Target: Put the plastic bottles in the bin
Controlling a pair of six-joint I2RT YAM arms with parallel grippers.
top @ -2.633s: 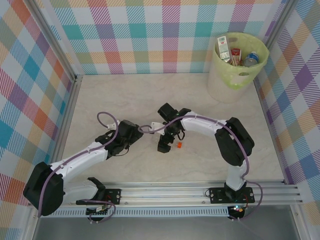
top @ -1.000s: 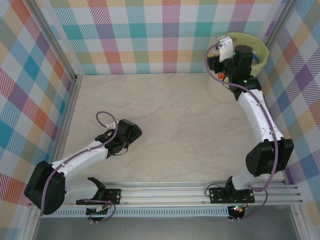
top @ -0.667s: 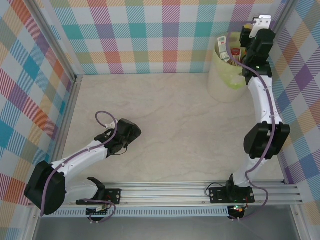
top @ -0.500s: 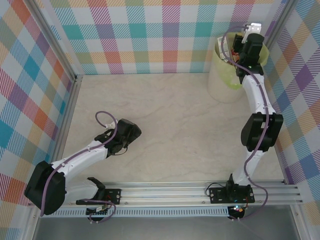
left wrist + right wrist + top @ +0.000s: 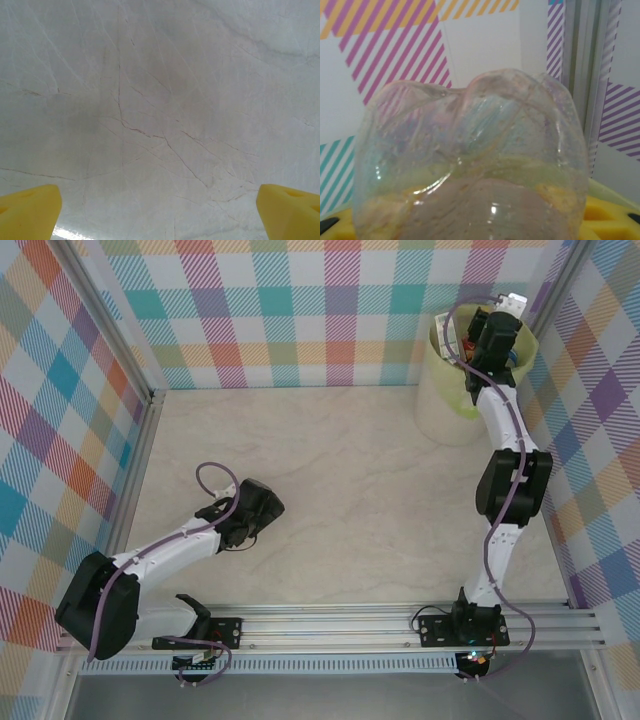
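The bin [image 5: 450,395], a whitish bucket with a pale yellow-green liner, stands at the far right corner. Inside it, a white carton and a red packet show beside the arm. My right gripper [image 5: 494,332] hovers over the bin's mouth. In the right wrist view it is shut on a clear plastic bottle [image 5: 470,160], whose dimpled base is toward the camera between the yellow fingers [image 5: 612,222]. My left gripper [image 5: 262,508] rests low over the marble table at the left, open, its yellow fingertips [image 5: 30,212] wide apart over bare stone.
Checked walls close in the table [image 5: 340,460] on three sides, with metal posts at the corners. A rail with both arm bases runs along the near edge. The striped wall and a grey post [image 5: 585,75] stand just behind the held bottle.
The right arm has carried the bottle from mid-table up to the bin and shifted a little over its mouth. The left arm has barely moved.
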